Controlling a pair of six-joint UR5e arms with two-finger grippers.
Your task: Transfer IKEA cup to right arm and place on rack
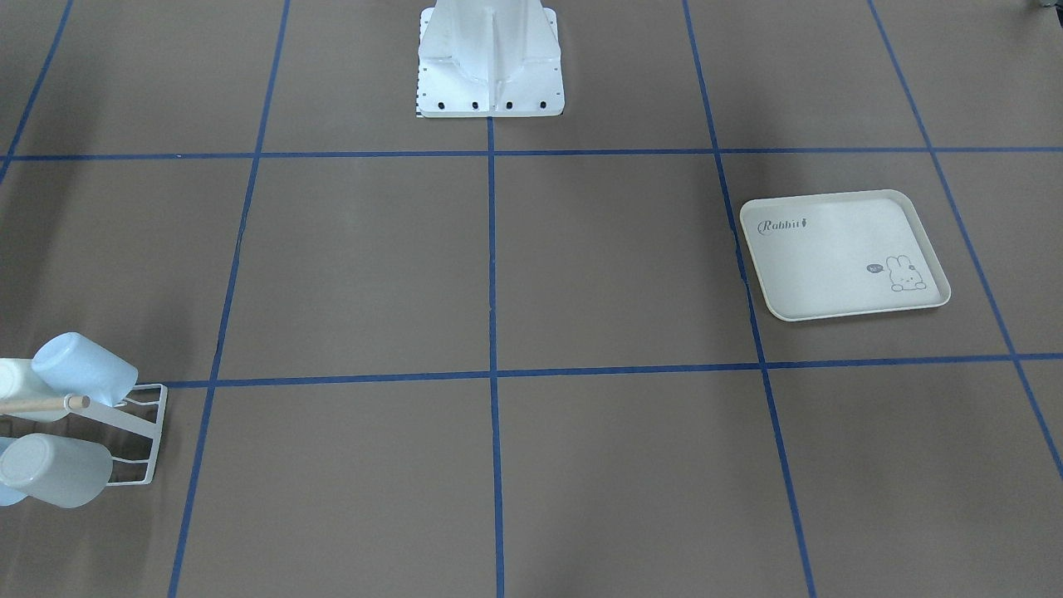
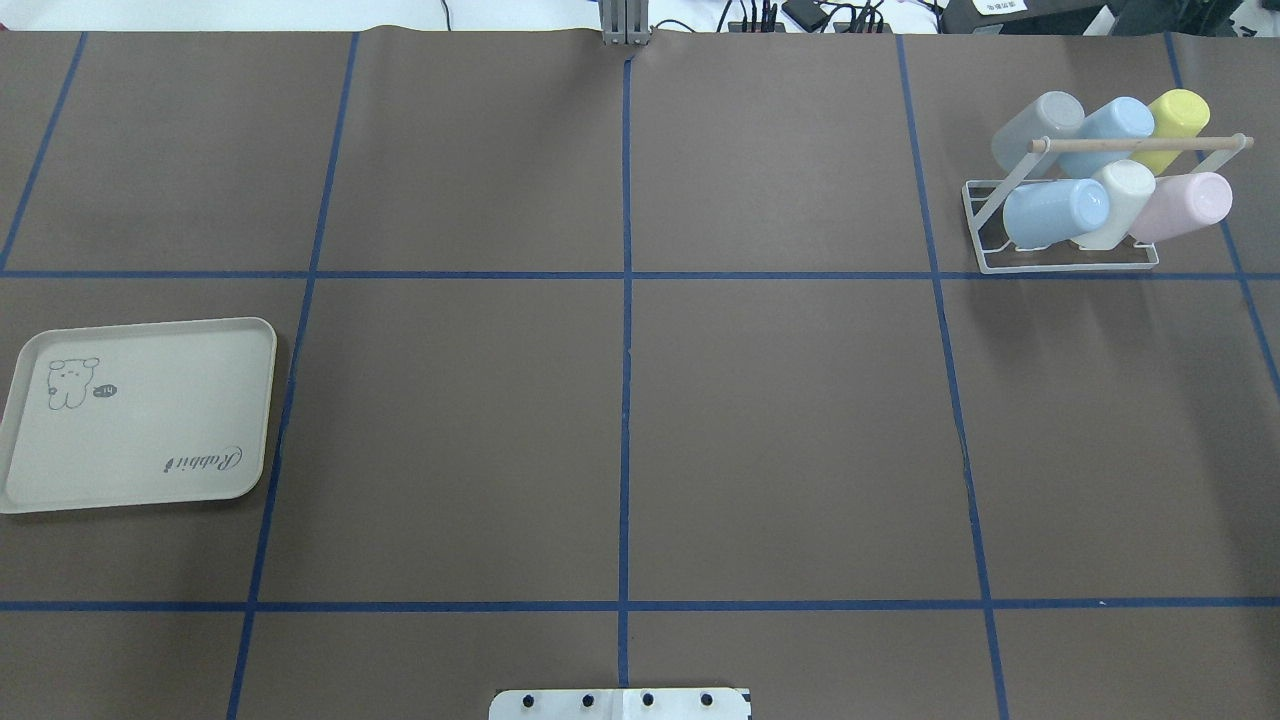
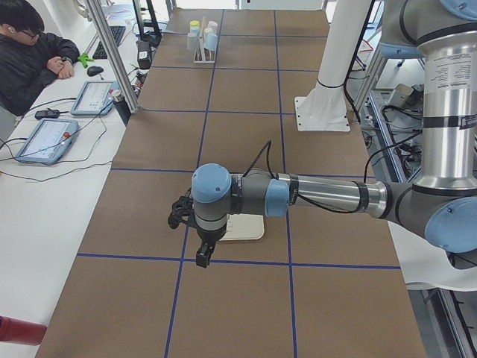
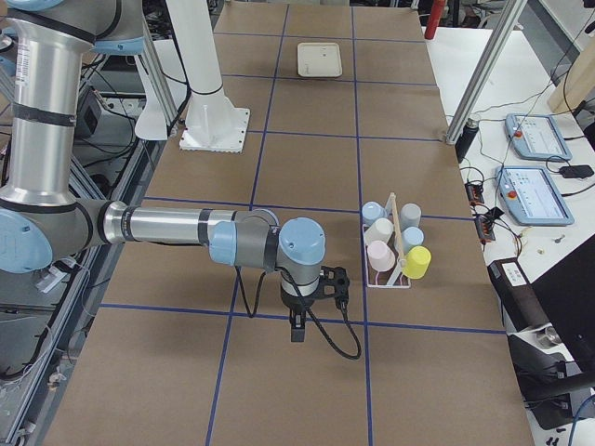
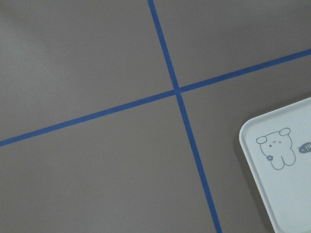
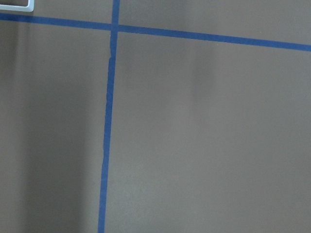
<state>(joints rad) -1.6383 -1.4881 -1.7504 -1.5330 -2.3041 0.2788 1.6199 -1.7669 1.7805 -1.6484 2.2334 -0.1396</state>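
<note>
brown table (image 2: 780, 430), blue tape grid. left arm (image 3: 320, 195) reaches low over the cream tray (image 2: 160, 400); right arm (image 4: 167, 226) hangs near the rack (image 2: 1060, 264), far right corner. six ikea cups (image 2: 1055, 210) sit tipped on its prongs. left gripper (image 3: 201, 250), right gripper (image 4: 297, 325): finger spread impossible to judge from here.
</note>
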